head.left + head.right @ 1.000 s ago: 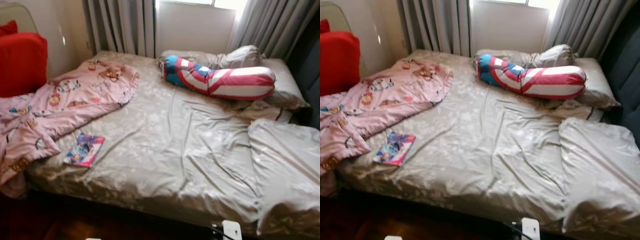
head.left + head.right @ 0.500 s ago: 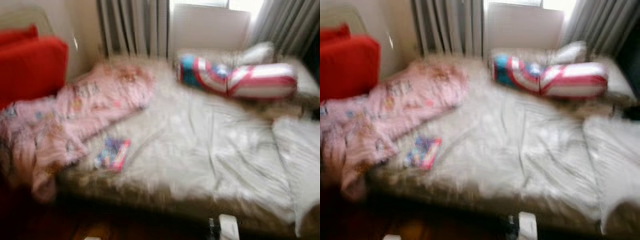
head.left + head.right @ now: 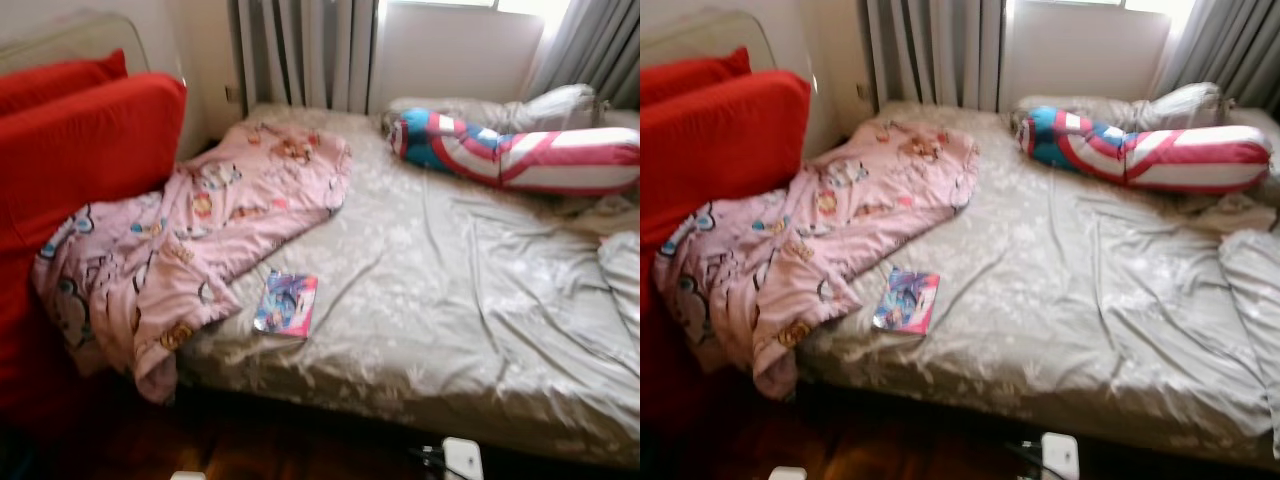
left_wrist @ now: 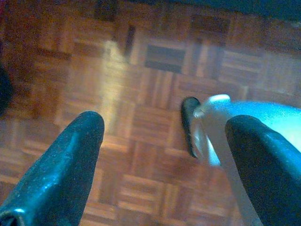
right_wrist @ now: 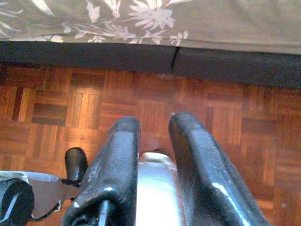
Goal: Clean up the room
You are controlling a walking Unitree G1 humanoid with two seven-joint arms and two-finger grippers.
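A pink blanket [image 3: 190, 240] and book [image 3: 286, 304] clutter the unmade bed [image 3: 450, 300], well beyond idle jaws. Left gripper [image 4: 164, 155] hangs spread and empty; right gripper [image 5: 153, 136] nearly closed, holding nothing.

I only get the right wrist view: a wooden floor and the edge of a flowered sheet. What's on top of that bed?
Observer: A pink cartoon-print blanket covers the bed's left part and hangs off its near corner.
Operator: Anything small lying loose up there?
Observer: A colourful booklet lies flat on the sheet, right beside the blanket's edge.
Operator: And at the far end?
Observer: A red, white and blue bolster lies below the window, in front of the grey pillows.
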